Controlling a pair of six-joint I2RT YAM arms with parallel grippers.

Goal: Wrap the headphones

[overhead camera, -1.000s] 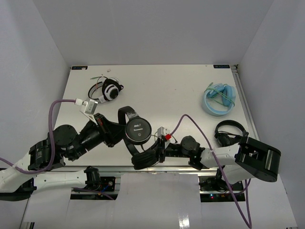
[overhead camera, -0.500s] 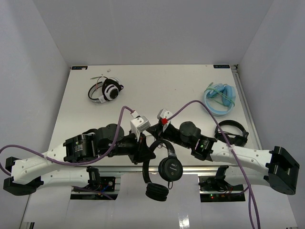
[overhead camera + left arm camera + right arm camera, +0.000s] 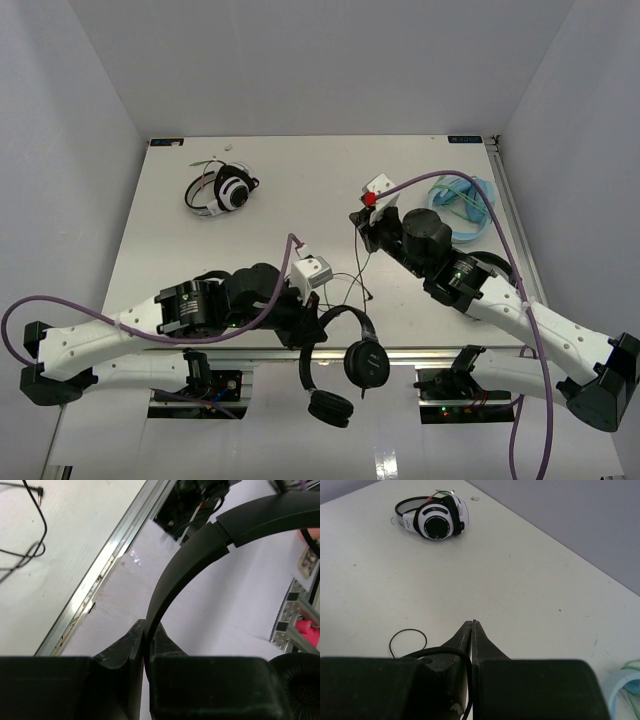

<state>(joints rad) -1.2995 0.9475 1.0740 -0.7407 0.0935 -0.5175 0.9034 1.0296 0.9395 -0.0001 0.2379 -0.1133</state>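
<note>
In the top external view, the headphones [image 3: 364,362] are held by the headband in the clenched left gripper [image 3: 308,328] at the 6 o'clock edge of the table [image 3: 300,190], with the earcups pointed toward 6 o'clock. The cable [image 3: 354,265] is pinched in the closed right gripper [image 3: 362,222], toward 1 o'clock.

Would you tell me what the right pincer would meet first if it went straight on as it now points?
Probably the grey wall beyond the table, though depth is unclear; the white-and-black headphones lie left of that line.
</note>
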